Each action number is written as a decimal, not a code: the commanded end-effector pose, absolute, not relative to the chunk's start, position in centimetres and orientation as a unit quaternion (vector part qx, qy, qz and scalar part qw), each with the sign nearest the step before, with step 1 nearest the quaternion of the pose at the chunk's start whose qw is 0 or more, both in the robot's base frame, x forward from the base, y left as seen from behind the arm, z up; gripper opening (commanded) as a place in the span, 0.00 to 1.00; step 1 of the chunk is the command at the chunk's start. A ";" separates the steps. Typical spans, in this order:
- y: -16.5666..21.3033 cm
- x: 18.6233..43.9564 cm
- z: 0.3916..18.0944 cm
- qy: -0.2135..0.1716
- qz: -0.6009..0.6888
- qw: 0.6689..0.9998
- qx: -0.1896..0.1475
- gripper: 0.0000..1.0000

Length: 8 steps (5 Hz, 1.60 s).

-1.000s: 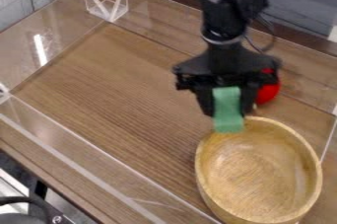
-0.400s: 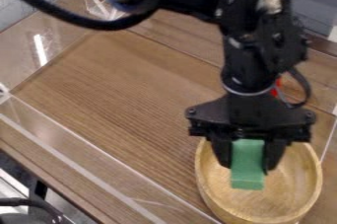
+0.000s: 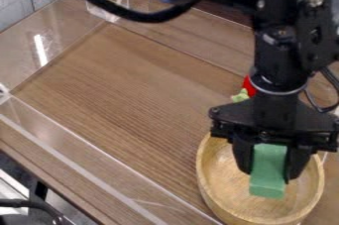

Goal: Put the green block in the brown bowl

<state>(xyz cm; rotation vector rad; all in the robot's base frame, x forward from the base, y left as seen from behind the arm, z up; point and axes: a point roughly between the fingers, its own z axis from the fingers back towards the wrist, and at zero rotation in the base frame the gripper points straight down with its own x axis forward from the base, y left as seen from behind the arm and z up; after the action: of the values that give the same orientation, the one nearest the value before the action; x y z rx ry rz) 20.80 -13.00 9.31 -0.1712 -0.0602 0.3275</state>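
The green block [image 3: 269,172] hangs upright between the black fingers of my gripper [image 3: 271,160], which is shut on it. It is held just above the inside of the brown bowl [image 3: 219,190], a shallow wooden bowl at the near right of the table. The arm comes down from the top of the view and hides the bowl's far rim.
A red object [image 3: 243,93] peeks out behind the arm at the right. Clear acrylic walls [image 3: 54,41] ring the wooden table, with a near wall edge [image 3: 93,179] along the front left. A clear stand [image 3: 106,6] sits at the far left.
The gripper has carried the green block to the right and toward the camera, from beside the bowl's far rim to over the bowl's middle.
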 end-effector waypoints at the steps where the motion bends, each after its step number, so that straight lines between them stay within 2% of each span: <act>1: -13.0 21.9 10.9 -0.047 0.171 0.978 -0.109 0.00; 3: -11.5 21.5 9.7 -0.043 0.176 0.976 -0.122 0.00; 5: -13.1 22.6 10.2 -0.038 0.126 0.984 -0.119 0.00; 7: -12.1 22.9 9.6 -0.037 0.128 0.984 -0.121 0.00; 8: -11.8 22.2 9.4 -0.037 0.147 0.981 -0.118 0.00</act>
<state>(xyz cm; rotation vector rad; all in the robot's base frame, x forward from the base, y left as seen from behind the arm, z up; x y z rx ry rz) 21.76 -11.73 8.23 -0.2156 -0.0302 0.3003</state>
